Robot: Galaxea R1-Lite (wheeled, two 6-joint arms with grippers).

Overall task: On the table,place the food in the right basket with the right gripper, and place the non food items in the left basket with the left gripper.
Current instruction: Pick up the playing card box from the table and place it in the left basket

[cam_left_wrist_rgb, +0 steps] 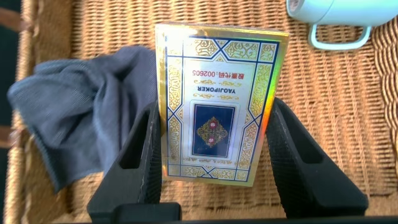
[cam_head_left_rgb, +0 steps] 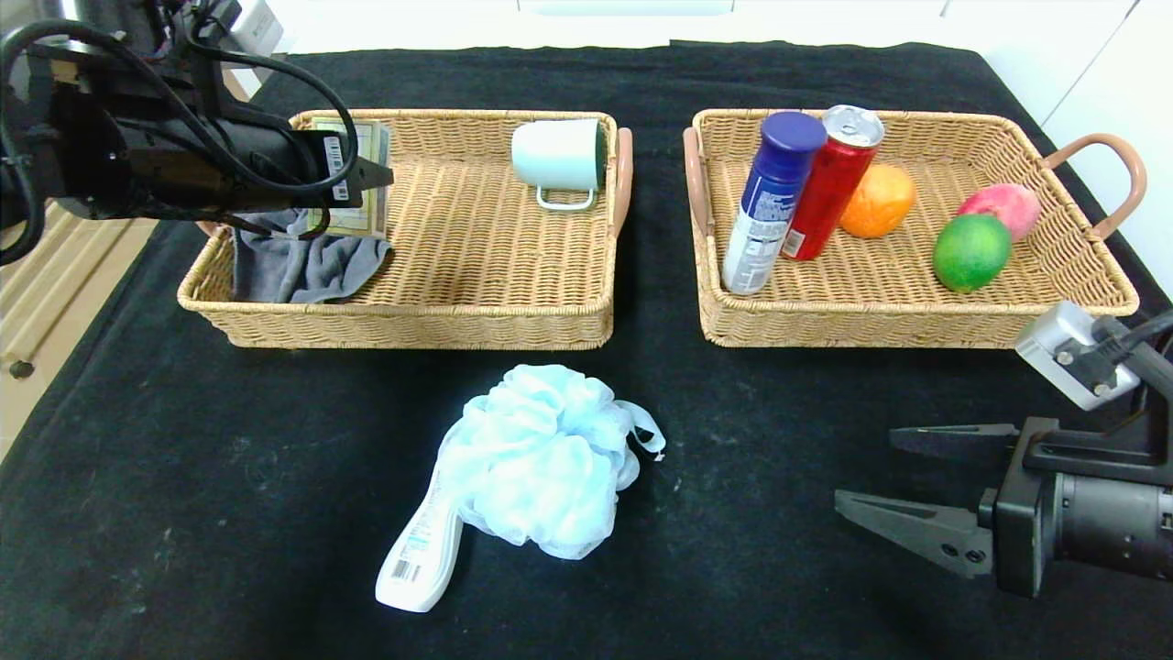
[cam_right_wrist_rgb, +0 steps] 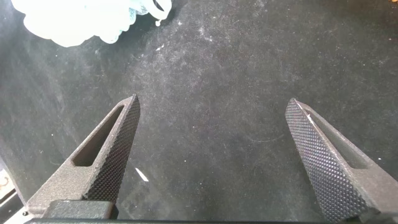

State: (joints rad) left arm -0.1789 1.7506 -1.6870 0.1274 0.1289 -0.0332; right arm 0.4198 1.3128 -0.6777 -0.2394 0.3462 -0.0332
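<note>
My left gripper (cam_head_left_rgb: 376, 174) hovers over the left basket (cam_head_left_rgb: 412, 325) and is shut on the gold-edged card box (cam_head_left_rgb: 359, 213). In the left wrist view its fingers (cam_left_wrist_rgb: 149, 155) press both long edges of the card box (cam_left_wrist_rgb: 214, 68), with my gripper (cam_left_wrist_rgb: 214, 104) above the wicker floor. The pale blue bath pouf (cam_head_left_rgb: 541, 458) lies on the black table (cam_head_left_rgb: 229, 477), over the top of the white bottle (cam_head_left_rgb: 426, 555), whose cap is hidden. The red can (cam_head_left_rgb: 834, 179), white canister (cam_head_left_rgb: 770, 202) and lime (cam_head_left_rgb: 971, 252) sit in the right basket (cam_head_left_rgb: 916, 330). My right gripper (cam_head_left_rgb: 866, 469) is open and empty at the front right.
A grey cloth (cam_head_left_rgb: 293, 261) and a pale mug (cam_head_left_rgb: 559, 156) on its side lie in the left basket. An orange (cam_head_left_rgb: 878, 200) and a pink-red fruit (cam_head_left_rgb: 1003, 206) are in the right basket. The right wrist view shows my right gripper (cam_right_wrist_rgb: 212, 101) over bare cloth, with the pouf (cam_right_wrist_rgb: 81, 18) beyond it.
</note>
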